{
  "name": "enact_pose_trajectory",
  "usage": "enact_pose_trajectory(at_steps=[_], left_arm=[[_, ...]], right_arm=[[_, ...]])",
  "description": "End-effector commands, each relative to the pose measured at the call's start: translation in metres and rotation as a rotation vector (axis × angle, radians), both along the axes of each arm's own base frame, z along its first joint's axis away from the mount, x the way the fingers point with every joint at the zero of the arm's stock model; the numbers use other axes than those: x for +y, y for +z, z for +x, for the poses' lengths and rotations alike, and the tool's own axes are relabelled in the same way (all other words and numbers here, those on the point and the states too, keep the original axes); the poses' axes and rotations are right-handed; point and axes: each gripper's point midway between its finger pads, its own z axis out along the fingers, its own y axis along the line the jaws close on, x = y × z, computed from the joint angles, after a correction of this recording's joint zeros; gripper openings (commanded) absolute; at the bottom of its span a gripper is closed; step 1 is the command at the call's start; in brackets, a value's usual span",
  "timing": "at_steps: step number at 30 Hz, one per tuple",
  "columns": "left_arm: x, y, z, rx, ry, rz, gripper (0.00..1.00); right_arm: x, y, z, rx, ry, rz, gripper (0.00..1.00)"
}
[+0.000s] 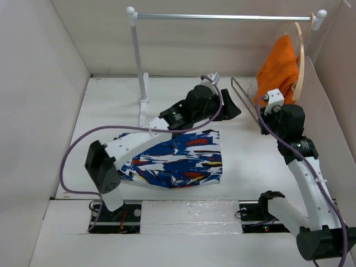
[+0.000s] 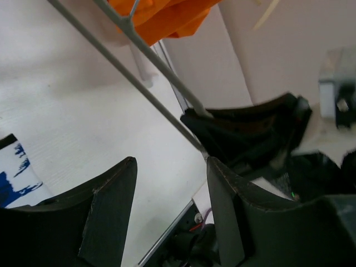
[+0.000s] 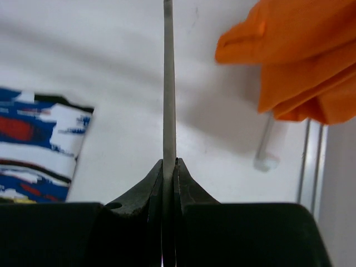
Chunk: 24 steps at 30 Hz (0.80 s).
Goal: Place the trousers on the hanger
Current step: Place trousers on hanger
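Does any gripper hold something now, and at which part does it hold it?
The right gripper pinches the hanger on a straight stretch of its wire. The left gripper is open and holds nothing.

Folded trousers [image 1: 178, 158] on white table [image 1: 245, 161]

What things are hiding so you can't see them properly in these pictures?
Right wrist view: the thin grey metal wire hanger, pinched in the right gripper, shows only one bar; the top edge cuts off the rest.
Top view: the left arm covers part of the dark blue streaky cloth trousers.
Left wrist view: whether the open left gripper touches the wire cannot be told.
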Motion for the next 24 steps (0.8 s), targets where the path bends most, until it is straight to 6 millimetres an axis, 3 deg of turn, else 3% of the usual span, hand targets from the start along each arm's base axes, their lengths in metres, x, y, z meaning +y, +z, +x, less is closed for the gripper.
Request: enact_pose_trajectory(at_steps=[1, 4, 10, 16, 17, 20, 24], left_arm=[[-0.036, -0.009, 0.007, 0.078, -0.049, -0.094, 0.49], [-0.059, -0.040, 0.010, 0.136, -0.064, -0.081, 0.50], [-0.085, -0.095, 0.015, 0.233, -0.075, -0.022, 0.54], [-0.095, -0.111, 0.004, 0.262, -0.081, -0.057, 0.55], [-0.099, -0.103, -0.001, 0.239, -0.099, -0.097, 0.55], [-0.096, -0.104, -0.015, 0.228, -0.093, -0.131, 0.51], [-0.099, -0.117, -0.012, 0.268, -0.073, -0.098, 0.53]], right_arm=[[0.007, -0.010, -0.009, -0.031, 0.003, 0.027, 0.00], [0.008, -0.033, -0.027, 0.004, -0.003, 0.031, 0.00], [0.005, -0.068, -0.052, 0.063, -0.003, 0.012, 0.00], [0.012, -0.080, -0.059, 0.085, -0.005, 0.033, 0.00], [0.009, -0.085, -0.061, 0.105, -0.032, 0.023, 0.00], [0.013, -0.093, -0.063, 0.142, -0.039, 0.016, 0.00], [0.023, -0.102, -0.068, 0.160, -0.027, 0.036, 0.00]])
